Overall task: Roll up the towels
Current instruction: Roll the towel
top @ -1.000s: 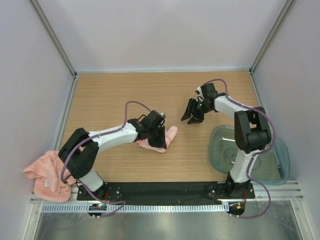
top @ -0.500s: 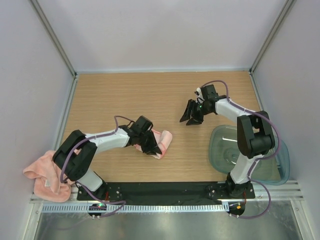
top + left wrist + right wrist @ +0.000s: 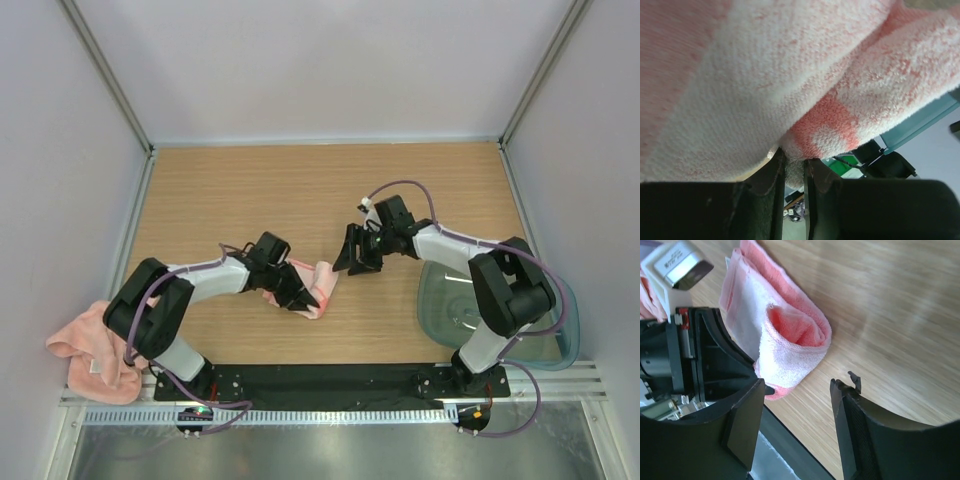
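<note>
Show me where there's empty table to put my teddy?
The far half of the table, up by the back wall, is bare. So is the near wood between the folded towel and the tub. It's crowded in the middle, where the left pincer grips that towel and the open right pincer hovers close.

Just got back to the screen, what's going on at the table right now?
The left gripper is shut on a partly rolled pink towel near the middle of the wooden table, pinching a fold of its fabric. The right gripper hovers open close to that towel's right end. The second pink towel lies crumpled and untouched at the table's near left corner. The translucent tub sits by the right arm's base.
</note>
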Motion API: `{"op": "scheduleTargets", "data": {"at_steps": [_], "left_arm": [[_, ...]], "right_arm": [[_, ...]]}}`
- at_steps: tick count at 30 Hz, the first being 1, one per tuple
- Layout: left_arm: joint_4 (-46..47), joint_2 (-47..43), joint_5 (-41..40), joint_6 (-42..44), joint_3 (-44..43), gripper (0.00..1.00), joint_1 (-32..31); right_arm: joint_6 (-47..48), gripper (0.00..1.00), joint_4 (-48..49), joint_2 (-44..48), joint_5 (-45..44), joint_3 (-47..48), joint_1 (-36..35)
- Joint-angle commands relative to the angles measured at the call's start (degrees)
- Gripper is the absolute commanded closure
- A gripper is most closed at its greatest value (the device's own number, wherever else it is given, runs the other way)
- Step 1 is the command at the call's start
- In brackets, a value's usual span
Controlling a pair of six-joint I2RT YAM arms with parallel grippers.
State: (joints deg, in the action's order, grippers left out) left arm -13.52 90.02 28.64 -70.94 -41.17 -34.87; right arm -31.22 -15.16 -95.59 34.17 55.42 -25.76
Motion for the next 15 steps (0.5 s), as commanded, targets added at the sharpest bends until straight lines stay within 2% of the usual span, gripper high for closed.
{"op": "scheduleTargets", "data": {"at_steps": [1, 15], "left_arm": [[1.8, 0.9, 4.1, -2.3, 1.6, 1.0, 1.6], [8.7, 4.7, 9.0, -3.4, 7.4, 1.0, 6.5]], "right_arm": [[-2.7, 0.38, 9.3, 1.1, 0.4, -2.5, -2.4], [-8.3, 0.36, 23.4, -5.3, -3.0, -8.1, -7.6]]}}
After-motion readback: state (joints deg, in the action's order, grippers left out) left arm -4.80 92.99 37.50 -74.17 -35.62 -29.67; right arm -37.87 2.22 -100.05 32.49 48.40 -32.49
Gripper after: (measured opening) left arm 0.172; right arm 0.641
